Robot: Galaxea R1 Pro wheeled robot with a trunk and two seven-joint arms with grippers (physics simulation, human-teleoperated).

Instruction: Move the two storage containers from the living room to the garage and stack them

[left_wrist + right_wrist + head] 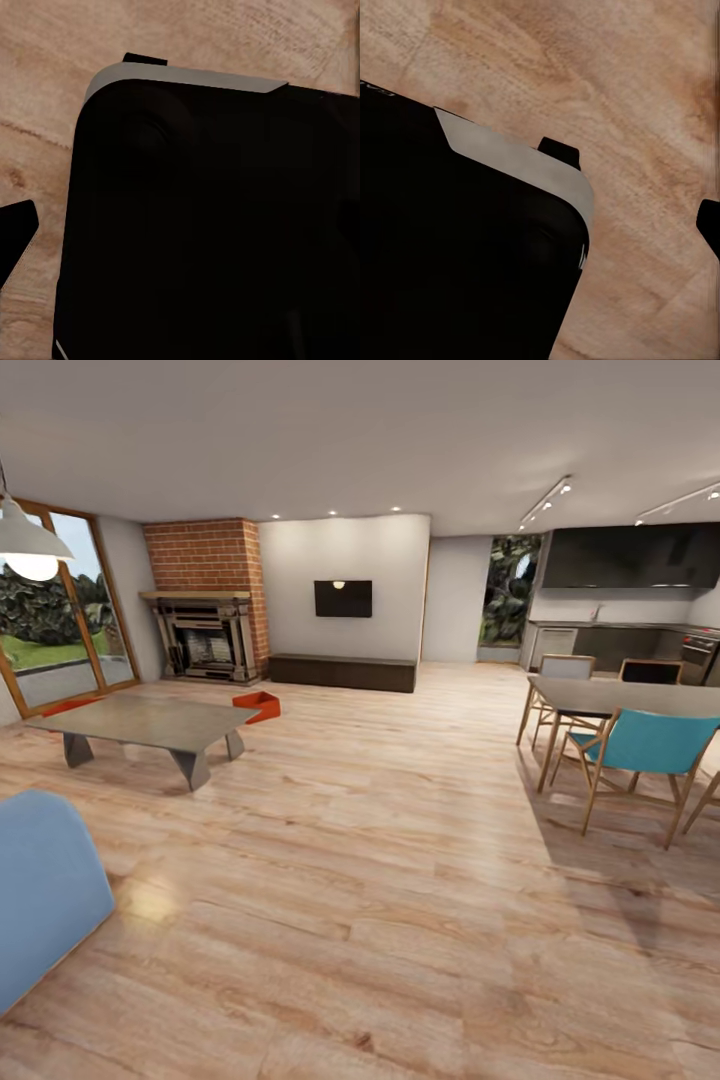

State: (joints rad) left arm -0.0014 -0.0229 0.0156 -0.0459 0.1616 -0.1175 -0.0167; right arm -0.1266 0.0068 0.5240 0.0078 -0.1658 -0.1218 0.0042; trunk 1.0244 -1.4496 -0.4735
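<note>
Pincer fingertips (pixel 559 152) barely visible, containers (pixel 258 706) half-hidden by table (pixel 140 722)

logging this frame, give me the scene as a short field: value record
room: living room, wood floor
bin 1: on floor past the coffee table, near fireplace, at
bin 2: red edge behind table's far left end
right side: dining table, blue chair
near left: sofa
hands: both open and empty
</note>
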